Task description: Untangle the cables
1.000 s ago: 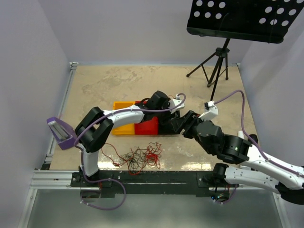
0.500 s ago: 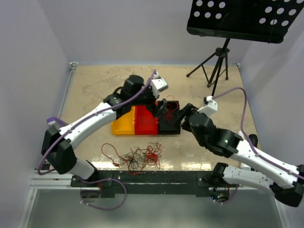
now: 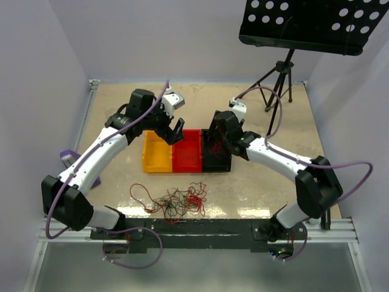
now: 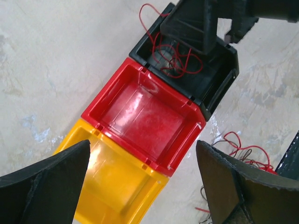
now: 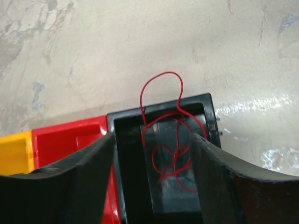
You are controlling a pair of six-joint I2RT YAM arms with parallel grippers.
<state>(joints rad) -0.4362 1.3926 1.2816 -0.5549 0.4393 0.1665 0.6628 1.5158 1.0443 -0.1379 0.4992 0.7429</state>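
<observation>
Cables (image 3: pixel 175 202), a knot of thin red and dark wires, lie heaped on the surface (image 3: pixel 243 191) near the arms' bases, well apart from a row of three bins farther back: the yellow bin (image 3: pixel 155 159), the red bin (image 3: pixel 187 159) and the black bin (image 3: pixel 217 163). One loose red wire (image 5: pixel 169 154) sits coiled in the black bin, a loop rising over its far rim, between the spread fingers of the right end effector (image 5: pixel 153 140), which pinches nothing. The left end effector (image 4: pixel 142 154) hangs above the red and yellow bins, jaws at their widest and empty. The step in hand appears to be dropping a freed strand and going for another. Done well, the right arm would go on down, close on the loop over the rim and lay it inside the bin. The left would stay back, open and clear, while the right works at the black bin.
</observation>
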